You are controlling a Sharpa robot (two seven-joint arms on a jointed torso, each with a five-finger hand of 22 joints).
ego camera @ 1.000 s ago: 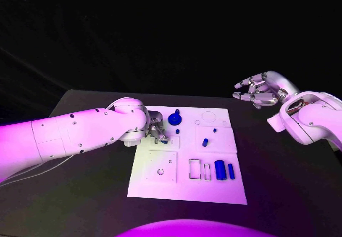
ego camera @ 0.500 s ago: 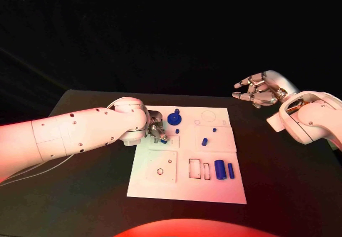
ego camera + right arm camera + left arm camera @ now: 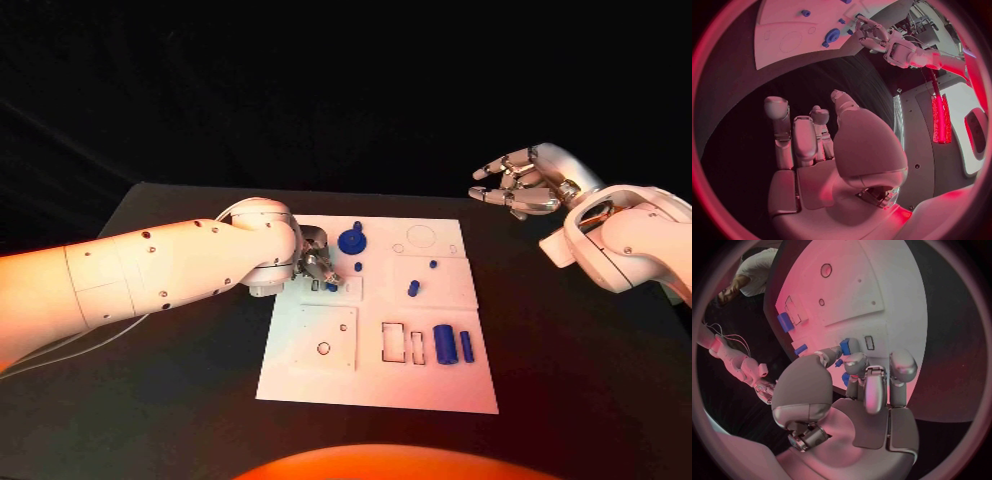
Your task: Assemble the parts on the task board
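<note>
The left hand [image 3: 315, 266] pinched a small blue plastic part [image 3: 845, 346] at the white rectangular task board [image 3: 378, 385] on the black table [image 3: 577, 350], evidently to seat it, while the right hand [image 3: 519, 182] hung released, well clear.

Blue parts [image 3: 446, 343], white task board [image 3: 378, 385]

Left hand [image 3: 315, 268] down on the board [image 3: 378, 385] near its far-left corner, fingers on a small blue part [image 3: 330, 286]. Right hand [image 3: 519, 183] raised off the worktop's [image 3: 173, 400] far-right corner, fingers curled, holding nothing. Blue disc [image 3: 353, 240] just beside left hand.
</note>
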